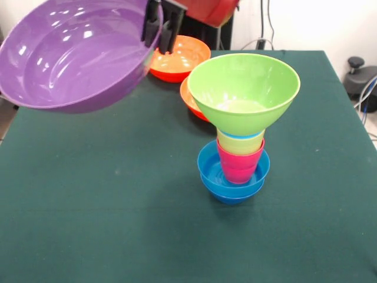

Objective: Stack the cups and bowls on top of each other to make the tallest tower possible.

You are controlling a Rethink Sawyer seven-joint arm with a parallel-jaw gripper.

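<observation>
My gripper (160, 26) is shut on the rim of the large purple bowl (70, 56) and holds it tilted in the air at the upper left. The tower (235, 147) stands mid-table: two nested small blue bowls (207, 168) at the bottom, the red-pink cup (238, 164) in them, the yellow cup (240, 143) in that with a thin light blue rim showing above it, and the lime green bowl (242, 88) on top. The purple bowl hangs up and to the left of the tower, apart from it.
An orange bowl (179, 58) sits at the far side near the gripper. A second orange bowl (189, 97) lies partly hidden behind the lime green bowl. The green table cloth (88, 206) ends at the right edge (347, 118).
</observation>
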